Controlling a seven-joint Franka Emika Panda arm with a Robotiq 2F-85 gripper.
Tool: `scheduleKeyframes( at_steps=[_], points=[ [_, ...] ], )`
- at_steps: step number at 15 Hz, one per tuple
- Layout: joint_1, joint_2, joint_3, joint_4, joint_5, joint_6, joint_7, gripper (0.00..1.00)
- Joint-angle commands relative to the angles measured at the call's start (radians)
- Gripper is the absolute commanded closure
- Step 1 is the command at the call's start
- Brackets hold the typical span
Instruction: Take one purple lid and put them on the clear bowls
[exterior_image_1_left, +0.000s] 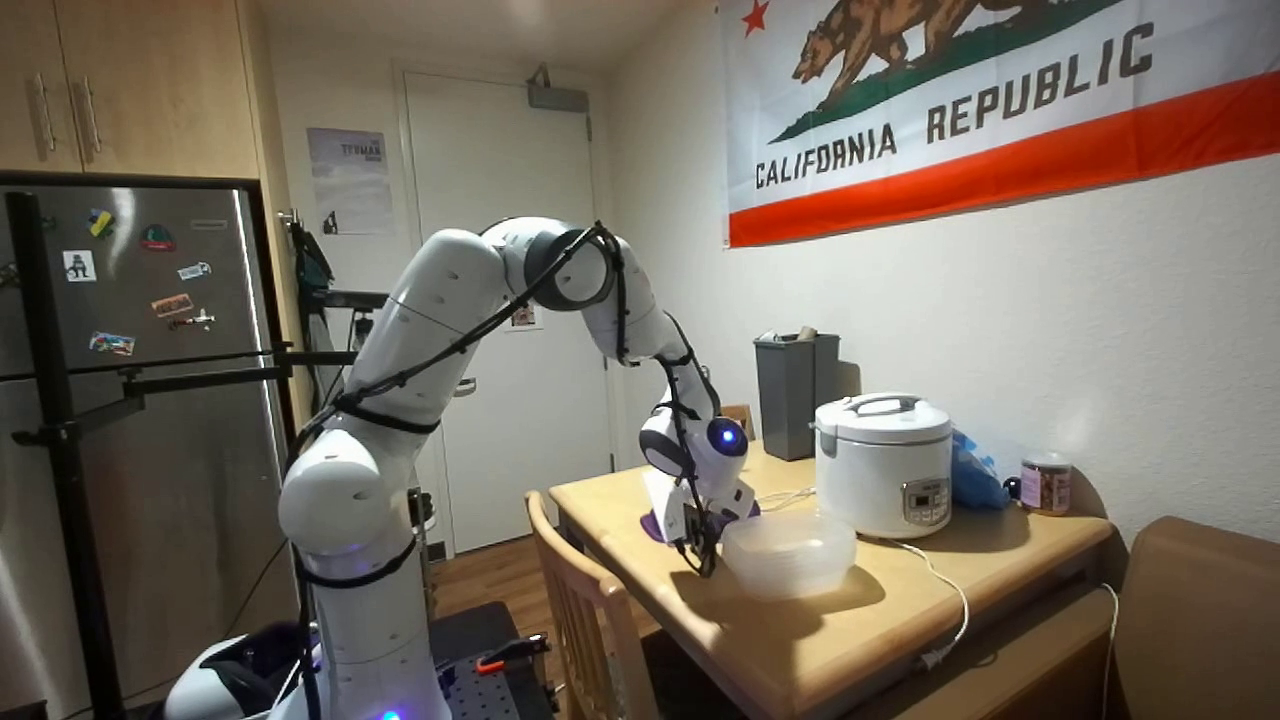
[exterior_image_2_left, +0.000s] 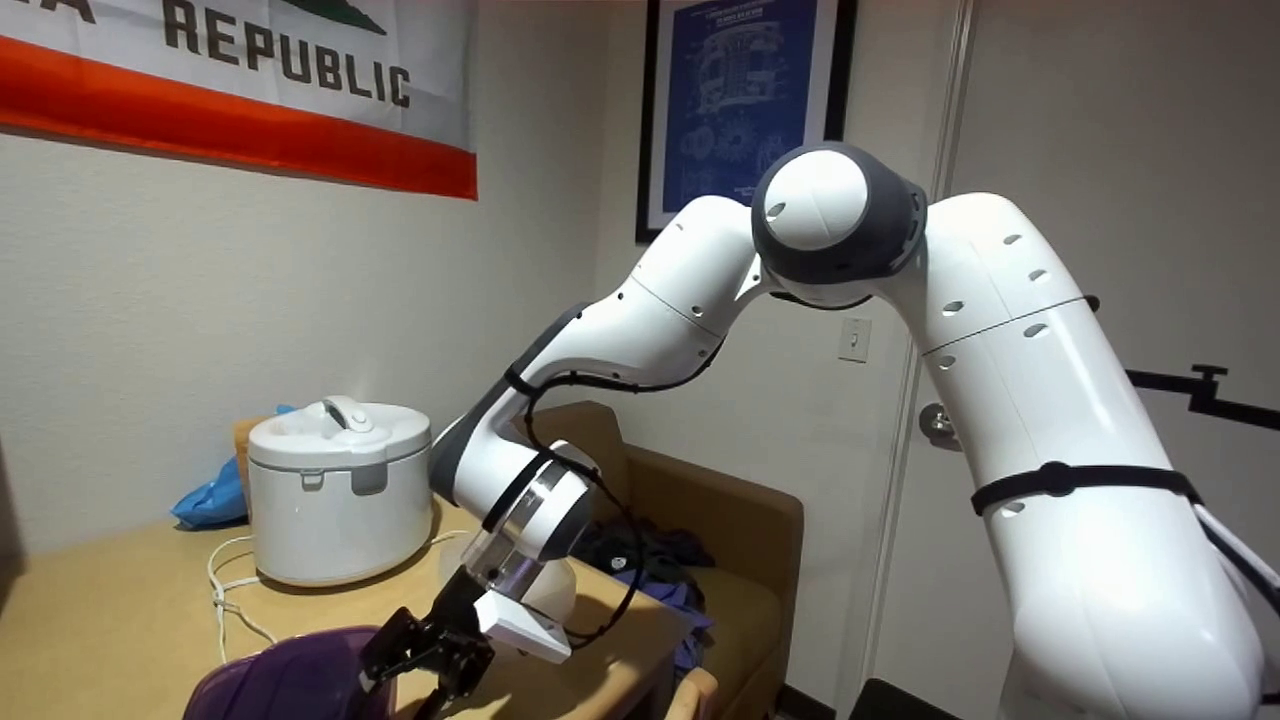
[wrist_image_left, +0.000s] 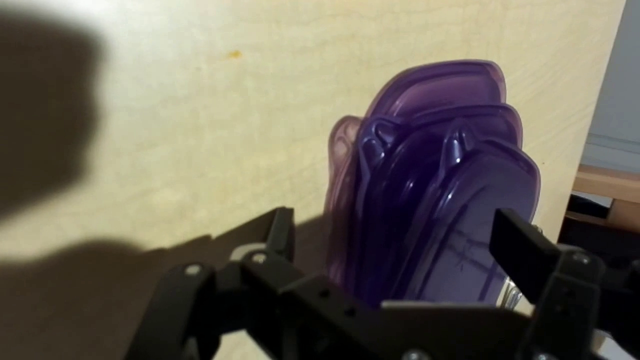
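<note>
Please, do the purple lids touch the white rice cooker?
Apart. In an exterior view, tabletop shows between the purple lids and the white rice cooker.

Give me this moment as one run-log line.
gripper: open, over purple lids; purple lids: overlapping on table; clear bowls: on table, no purple lid on top; lid contact: unclear
</note>
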Motion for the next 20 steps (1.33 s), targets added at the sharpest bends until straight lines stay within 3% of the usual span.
scheduleKeyframes(
  at_steps=[1,7,18,19,20],
  points=[
    [-0.031,-0.017,0.014,-0.021,0.084,0.015,-0.089,0.0],
    [-0.02,-0.046,0.007,-0.014,0.081,0.03,-0.107,0.0],
    [0.047,-0.068,-0.007,0.029,-0.031,0.043,-0.049,0.0],
    [0.116,-0.076,-0.08,0.038,-0.012,0.014,-0.055,0.0],
    [0.128,-0.072,-0.09,0.041,-0.015,0.017,-0.053,0.0]
  ],
)
